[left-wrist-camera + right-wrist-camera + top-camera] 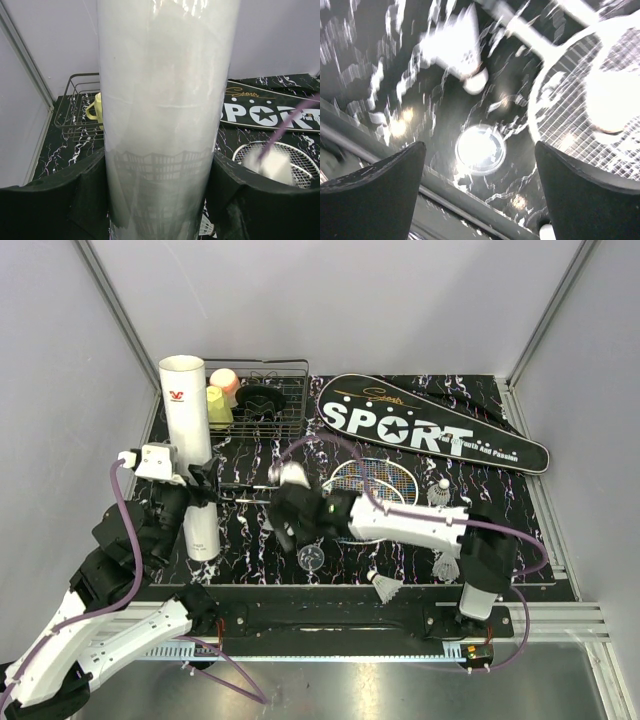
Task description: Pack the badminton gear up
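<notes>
The long white tube (190, 440) stands upright at the left of the table, with my left gripper (200, 495) shut on its lower half. In the left wrist view the tube (165, 100) fills the gap between both black fingers (50, 200). My right gripper (297, 535) hangs open over the table's middle, holding nothing. Below its fingers lies a clear round lid (480, 149), also seen from above as the lid (311, 558). A shuttlecock (460, 50) and a racket head (580, 125) show blurred. Racket heads (375, 480) lie by the black SPORT bag (430, 425). Shuttlecocks (385, 587) lie near the front edge.
A black wire basket (285, 380) with a yellow cup (218, 408) and a pink cup (226, 381) stands at the back, right of the tube. Two more shuttlecocks (440, 492) (447, 565) sit at the right. The metal front rail (330, 620) runs along the near edge.
</notes>
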You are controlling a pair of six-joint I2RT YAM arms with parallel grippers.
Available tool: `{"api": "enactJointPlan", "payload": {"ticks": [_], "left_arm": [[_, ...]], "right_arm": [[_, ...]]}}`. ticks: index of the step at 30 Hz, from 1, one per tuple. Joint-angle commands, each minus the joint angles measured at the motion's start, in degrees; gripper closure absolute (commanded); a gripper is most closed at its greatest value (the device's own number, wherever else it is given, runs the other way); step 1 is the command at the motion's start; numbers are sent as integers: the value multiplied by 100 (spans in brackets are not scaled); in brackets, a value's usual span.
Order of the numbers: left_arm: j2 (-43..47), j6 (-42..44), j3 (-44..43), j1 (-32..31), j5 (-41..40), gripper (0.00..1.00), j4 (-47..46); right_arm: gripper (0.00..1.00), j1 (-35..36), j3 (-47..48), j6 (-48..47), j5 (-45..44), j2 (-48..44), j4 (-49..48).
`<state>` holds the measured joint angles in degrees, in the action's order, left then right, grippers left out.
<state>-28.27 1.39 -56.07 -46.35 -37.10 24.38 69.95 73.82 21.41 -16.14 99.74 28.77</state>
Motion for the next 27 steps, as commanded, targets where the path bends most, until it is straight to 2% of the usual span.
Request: {"api": "enactJointPlan", "payload": {"ticks": [1,2,4,7,11,17,19,21,27], "left_arm": [[-91,-42,-290,12,10,71,-302],[-91,-42,-281,3,27,71,-302],[-73,-95,-264,3,54,71,-294],[-56,-113,-255,3,106,71,-285],[-38,-323,-237,3,238,71,-259],[-38,-411,-202,3,318,71,-267],[-20,-446,-202,3,335,71,-241],[23,-499,-193,3,335,71,-223],[120,-534,-132,12,344,71,-215]], "right_arm": [[1,-947,1818,2416,-1366,299,2638],[0,-1105,1994,2569,-1322,378,2955],[2,-1569,1952,2858,-1338,353,2950],[5,-1826,1943,2982,-1821,335,2853],[17,-1880,2398,2878,-1989,825,2844],[19,-1871,3330,3176,-2340,1757,3476],[22,-1880,3445,3386,-2420,1925,3713],[30,-1880,3516,3501,-2482,2110,3811],[37,-1880,3376,3642,-2429,2260,3837]]}}
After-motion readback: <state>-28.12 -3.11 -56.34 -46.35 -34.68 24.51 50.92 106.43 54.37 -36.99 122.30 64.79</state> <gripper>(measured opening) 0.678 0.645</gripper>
